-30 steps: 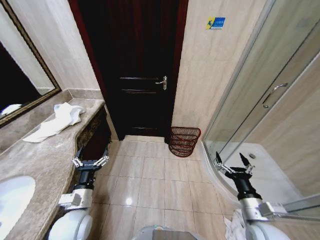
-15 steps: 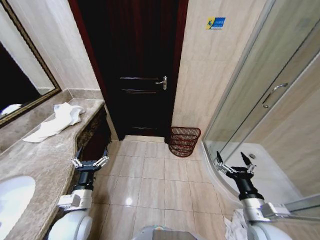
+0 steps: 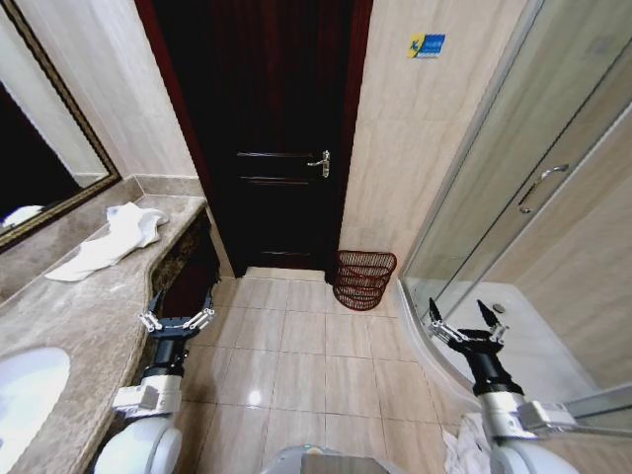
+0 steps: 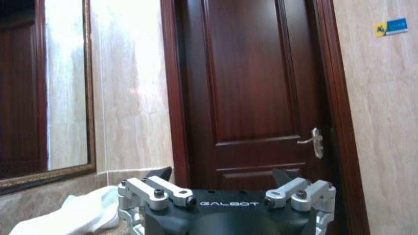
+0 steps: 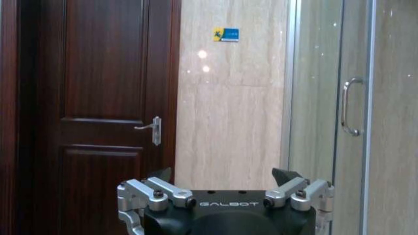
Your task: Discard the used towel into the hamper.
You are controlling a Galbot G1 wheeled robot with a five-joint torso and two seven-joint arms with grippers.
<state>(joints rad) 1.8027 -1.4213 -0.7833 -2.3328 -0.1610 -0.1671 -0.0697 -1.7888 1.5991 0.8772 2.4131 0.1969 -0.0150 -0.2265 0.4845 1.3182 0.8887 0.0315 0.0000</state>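
We are looking down a bathroom from the head view. The left end effector is hanging low beside the front edge of the marble worktop, its fingers spread wide and gripping nothing. The right end effector is hanging at a like height on the opposite side, in front of the curved base of the glass shower enclosure, its fingers likewise spread and empty.

We are finding the towel, white and crumpled, lying on the worktop well ahead of the left end effector and further to the left, near the far end of the worktop below the framed mirror. Neither end effector is touching it. In the left wrist view the towel is appearing just beyond that end effector's open fingers, with the mirror above it.

The hamper is standing upright on the tiled floor, ahead of both end effectors and between them, nearer the right one. It is sitting close to the beige wall, just beside the dark wooden door. We cannot tell what it contains.

In the right wrist view the right end effector is pointing toward the beige wall between the door and the shower.
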